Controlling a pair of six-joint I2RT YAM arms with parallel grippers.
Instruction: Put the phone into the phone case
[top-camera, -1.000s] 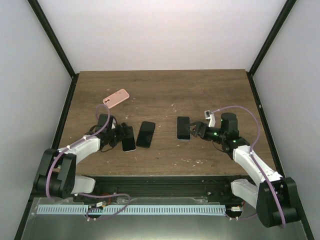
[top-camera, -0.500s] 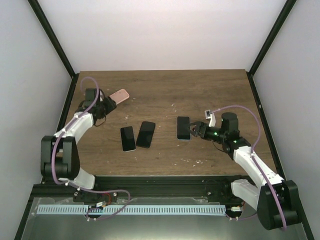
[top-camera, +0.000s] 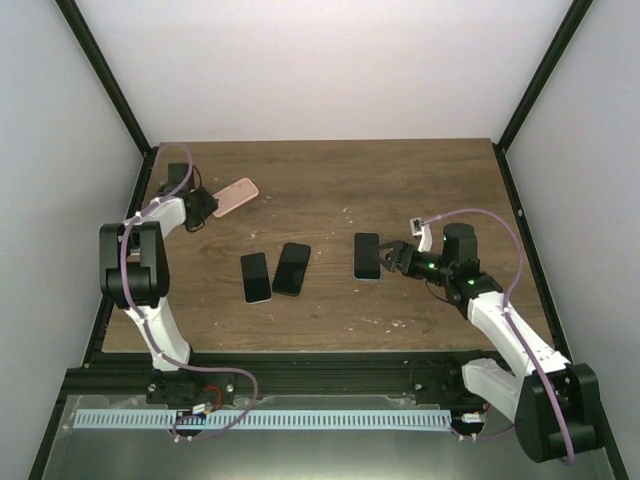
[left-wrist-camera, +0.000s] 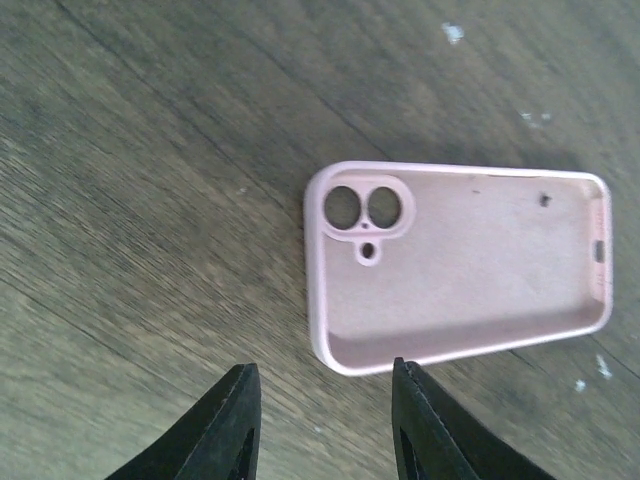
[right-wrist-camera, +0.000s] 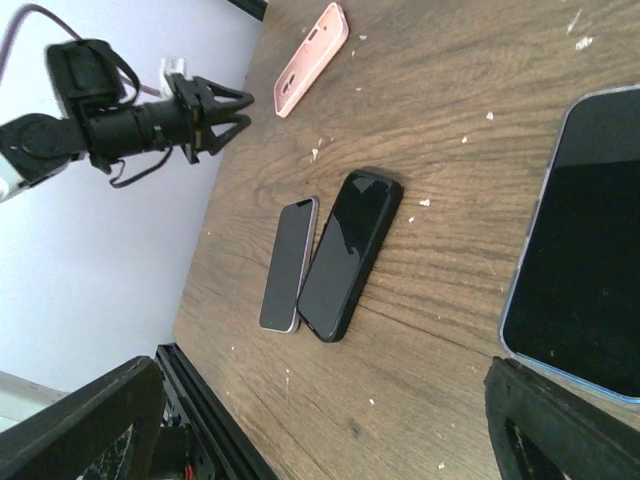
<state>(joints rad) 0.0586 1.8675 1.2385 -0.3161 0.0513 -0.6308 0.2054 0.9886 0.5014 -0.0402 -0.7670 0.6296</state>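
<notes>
The right wrist view's edge cuts off the nearest phone (right-wrist-camera: 575, 290).

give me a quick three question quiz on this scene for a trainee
1. True or false: the pink phone case lies with its open side up.
2. How many phones lie on the table? A two, B three, C four.
3. Which gripper is at the case, and does it hold it?

Key
1. True: its inner face and raised rim show.
2. B: a silver-edged phone beside a black phone, and a third phone by the open right gripper.
3. The left gripper; no, its jaws are apart, with the case just beyond the fingertips.
</notes>
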